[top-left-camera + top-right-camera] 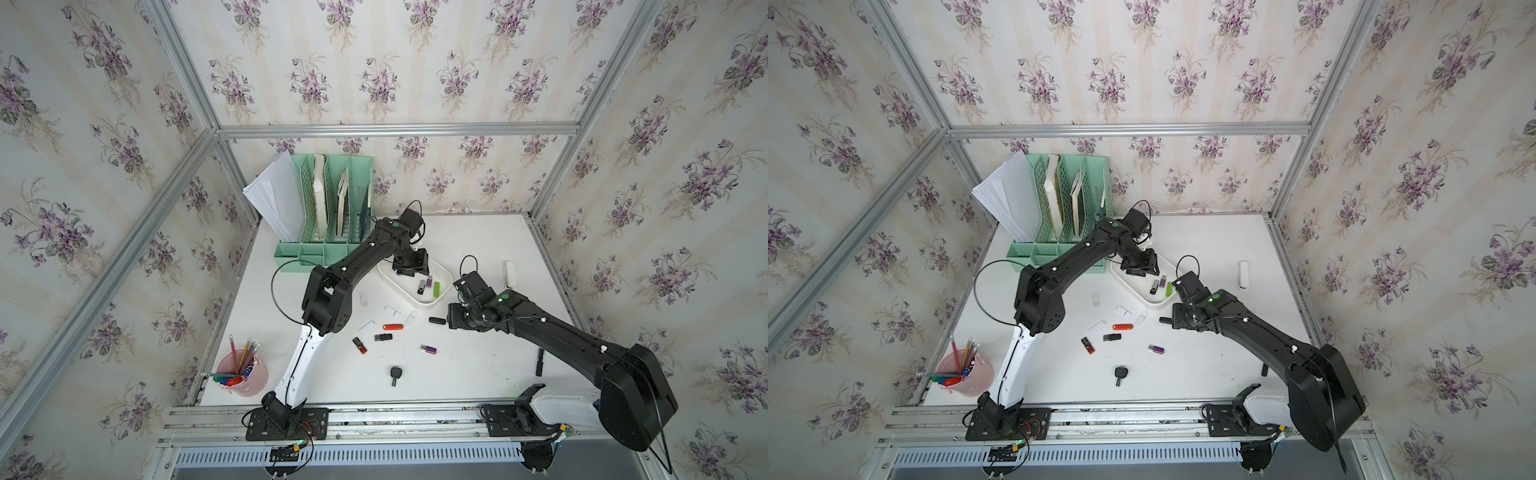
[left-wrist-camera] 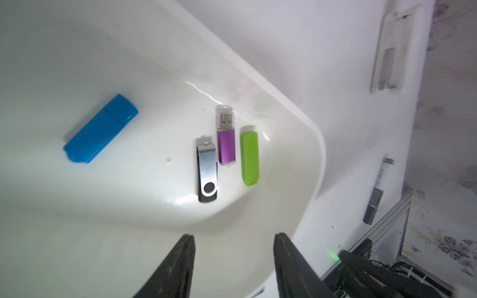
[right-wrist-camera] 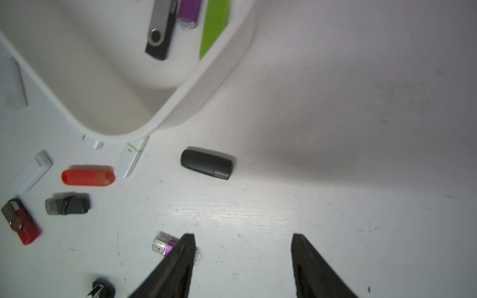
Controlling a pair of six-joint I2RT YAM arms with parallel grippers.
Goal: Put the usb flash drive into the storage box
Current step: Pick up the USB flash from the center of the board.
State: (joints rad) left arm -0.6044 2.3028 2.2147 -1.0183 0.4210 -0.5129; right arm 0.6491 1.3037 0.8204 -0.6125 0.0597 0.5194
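Here, my left gripper [image 2: 234, 236] hangs over the storage box [image 2: 77, 51], jaws apart and empty — the blue flash drive [image 2: 100, 129] lies inside. My right gripper [image 3: 243, 235], likewise spread, hovers by the black drive [image 3: 206, 163], probably to straddle it.

In both top views the left tool [image 1: 410, 270] and its arm cover the far end of the storage box [image 1: 428, 305]. The blue drive [image 2: 100, 129] lying beneath that tool shows only in the left wrist view. In the right wrist view, a finger of the right tool [image 3: 243, 236] hides half of the purple drive [image 3: 165, 245] beside it. Beyond that drive, a black key-shaped item [image 3: 103, 289] is cut off by the picture's edge. Farther out, a red swivel drive [image 3: 20, 222] is blurred.
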